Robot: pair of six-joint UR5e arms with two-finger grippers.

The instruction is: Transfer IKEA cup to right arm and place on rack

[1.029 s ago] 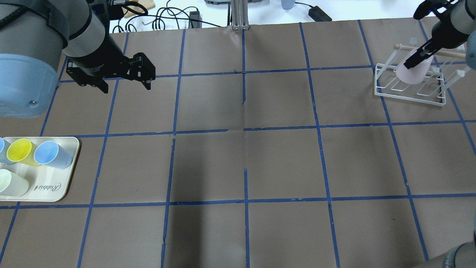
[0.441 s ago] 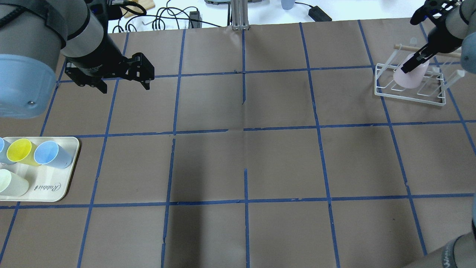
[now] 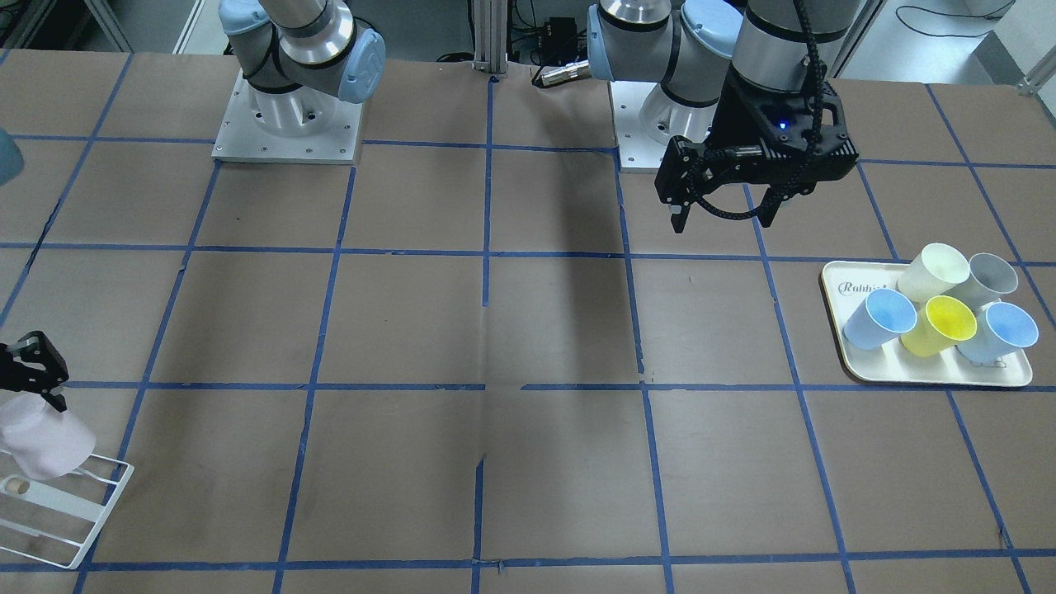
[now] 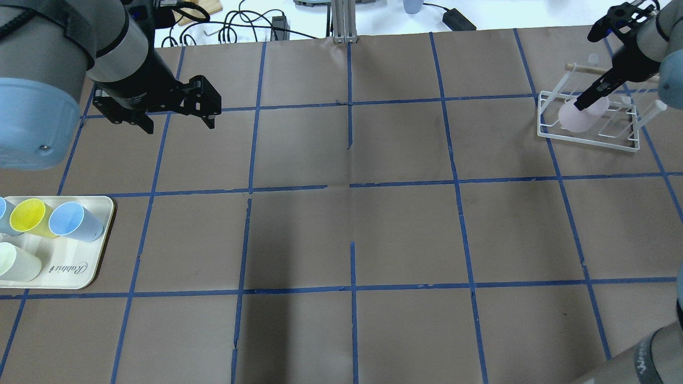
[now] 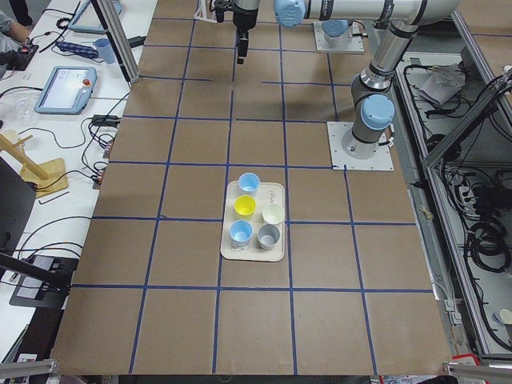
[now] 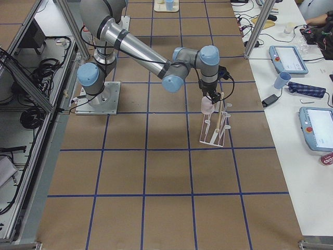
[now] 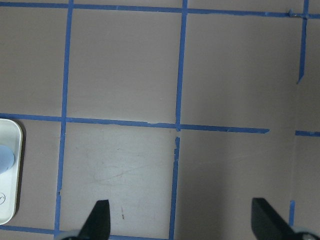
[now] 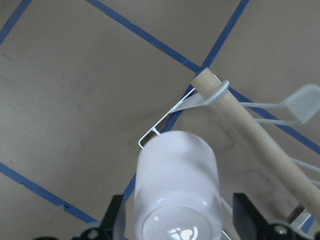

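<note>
The pale pink IKEA cup [image 4: 573, 120] sits upside down and tilted over the left end of the white wire rack [image 4: 587, 137] at the far right of the table. My right gripper [image 4: 587, 98] stands over it with a finger on each side of the cup's base. In the right wrist view the cup [image 8: 175, 175] fills the space between the fingers, next to the rack's wooden rod [image 8: 250, 135]. The cup [image 3: 41, 445] and rack [image 3: 49, 528] also show in the front view. My left gripper [image 4: 179, 122] is open and empty above the far left of the table.
A cream tray [image 4: 101, 234] at the table's left edge holds light blue, yellow, cream and grey cups [image 3: 940, 322]. Blue tape lines grid the brown table. Cables and devices lie beyond the far edge.
My right gripper has tilted and lowered the pink cup further down and left onto the rack. My left gripper has stayed almost still.
</note>
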